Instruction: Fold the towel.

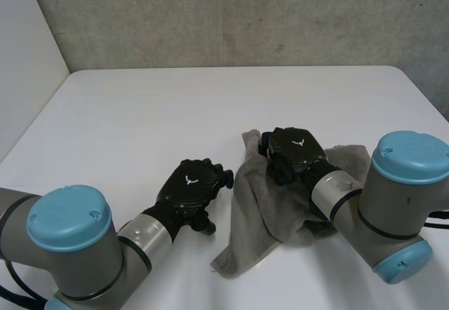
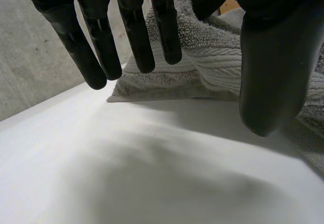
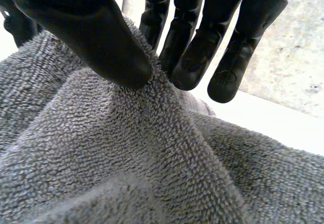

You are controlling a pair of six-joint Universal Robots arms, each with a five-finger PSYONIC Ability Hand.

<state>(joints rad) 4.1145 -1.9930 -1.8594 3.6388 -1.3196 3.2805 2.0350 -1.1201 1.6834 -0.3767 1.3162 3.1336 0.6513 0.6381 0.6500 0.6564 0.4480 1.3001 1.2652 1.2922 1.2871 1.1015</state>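
Towel pinched in right hand, left hand straight-fingered alongside

No readable text or numbers anywhere, just a tiny white V-shaped logo on the black left hand, and the same on the black right hand.

— Where is the towel?
— The grey towel lies rumpled on the white surface, on the right arm's side, with one loose corner reaching toward the near edge.
— And the hands?
— The right hand is on top of the towel's far part, fingers bent down into the cloth, which bunches around it. The left hand is palm down over bare surface, just beside the towel's left edge, holding nothing.
— Anything behind?
— A grey concrete wall beyond the surface's far edge.
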